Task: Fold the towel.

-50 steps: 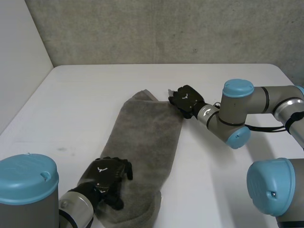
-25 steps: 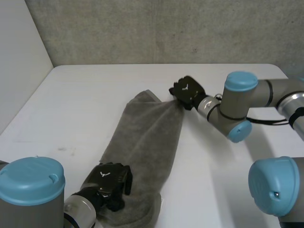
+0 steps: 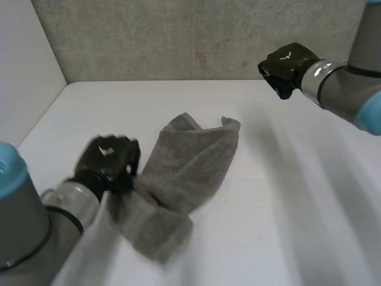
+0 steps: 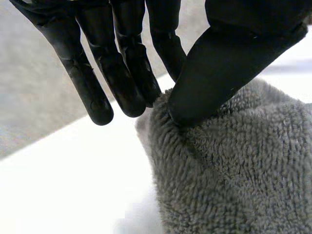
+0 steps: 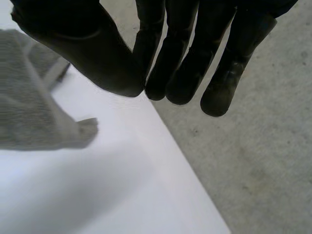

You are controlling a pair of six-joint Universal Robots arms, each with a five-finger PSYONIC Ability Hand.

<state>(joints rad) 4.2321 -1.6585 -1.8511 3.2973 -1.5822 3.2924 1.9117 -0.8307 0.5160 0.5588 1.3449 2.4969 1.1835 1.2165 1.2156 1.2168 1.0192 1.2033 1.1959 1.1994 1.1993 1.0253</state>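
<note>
Towel: one grey towel (image 3: 189, 159), rumpled mid-table (image 3: 286, 196), far corner flopped over.
Left hand: the left hand (image 3: 107, 162) is at the towel's 8 o'clock, edge pinched between thumb and fingers.
Right hand: the right hand (image 3: 284, 64) is off at 2 o'clock, well apart, fingertips closed against the thumb on nothing.
Risk: a one-handed pull probably just bunches it, and that thin pinch could slip.
Count: one towel, two hands.

The left robot hand (image 3: 107, 162) sits at the towel's (image 3: 190, 161) left edge, arm low, thumb and fingers pinching the pile. The right robot hand (image 3: 284, 67) hangs high beyond the towel's far corner, thumb tip closed against its fingers, holding nothing.
</note>
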